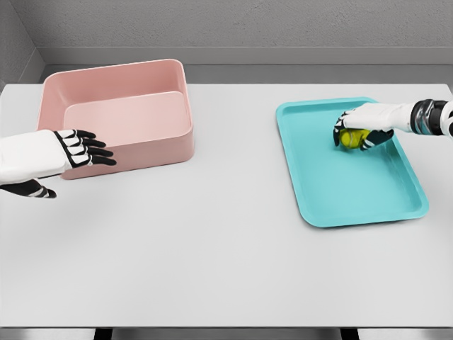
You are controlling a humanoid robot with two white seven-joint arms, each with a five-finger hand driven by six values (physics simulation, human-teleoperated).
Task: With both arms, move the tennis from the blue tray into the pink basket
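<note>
Ball grasped, not yet moved.
Your right hand (359,131) grips the tennis ball (350,139) in the tray (333,198); your left hand (83,150) waits open-fingered beside the empty basket (127,99).

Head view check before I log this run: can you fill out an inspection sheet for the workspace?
Surface: white table, flat, bare in the middle.
Job's things: tennis ball in the blue tray; pink basket at the far left, nothing inside it.
Clutter: nothing seen.
Grippers: right hand curled around the tennis ball inside the tray; left hand open, fingers extended, in front of the basket's near wall.
Cables: nothing seen.
Surroundings: grey wall behind the table.
</note>
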